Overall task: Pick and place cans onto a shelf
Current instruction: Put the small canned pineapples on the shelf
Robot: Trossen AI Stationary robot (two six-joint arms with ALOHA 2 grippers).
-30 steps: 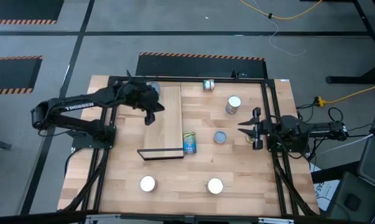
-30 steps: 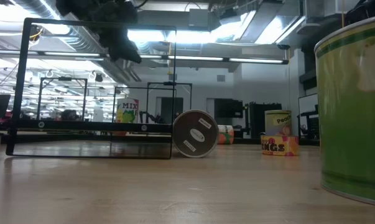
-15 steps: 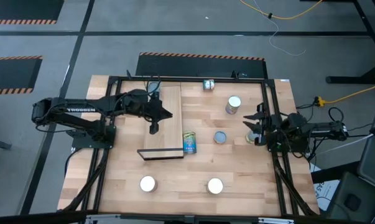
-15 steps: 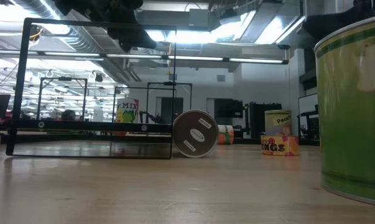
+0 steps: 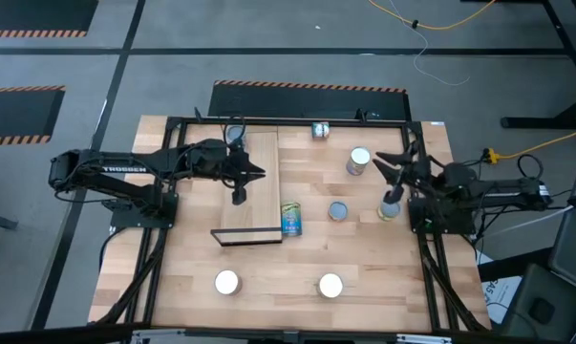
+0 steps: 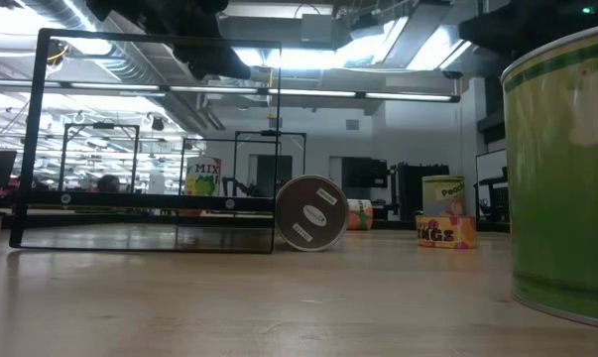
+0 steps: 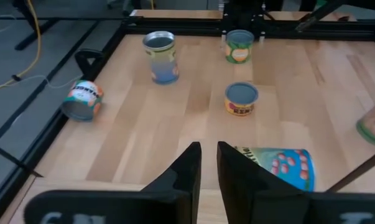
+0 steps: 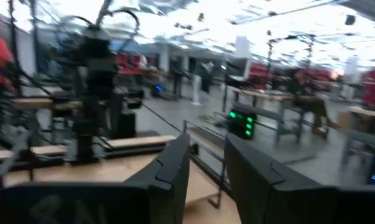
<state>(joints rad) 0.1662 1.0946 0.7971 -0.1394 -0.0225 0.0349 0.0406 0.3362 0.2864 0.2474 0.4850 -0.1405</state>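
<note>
The shelf (image 5: 252, 186) is a long light-wood plank with a dark near end. My left gripper (image 5: 254, 177) hovers over it, empty, with only a slit between its fingers (image 7: 209, 165). My right gripper (image 5: 383, 162) is raised near the table's right side, above a green-labelled can (image 5: 388, 208), with a small gap between its fingers (image 8: 207, 165). A blue-and-yellow can (image 5: 290, 218) lies on its side by the shelf's near right corner. A silver-topped can (image 5: 358, 161) and a grey-topped can (image 5: 337, 210) stand on the table to the shelf's right.
Two white-topped cans (image 5: 227, 282) (image 5: 330, 285) stand near the front edge. One can (image 5: 320, 129) lies on its side at the far edge, and another (image 5: 233, 130) stands by the shelf's far left corner. A black frame (image 5: 412, 134) rings the tabletop.
My left gripper has moved from the can at the far left corner toward the table's right and near edge, to over the shelf, and then held still. My right gripper has risen, moved toward the far edge and tipped up to level. No can has moved.
</note>
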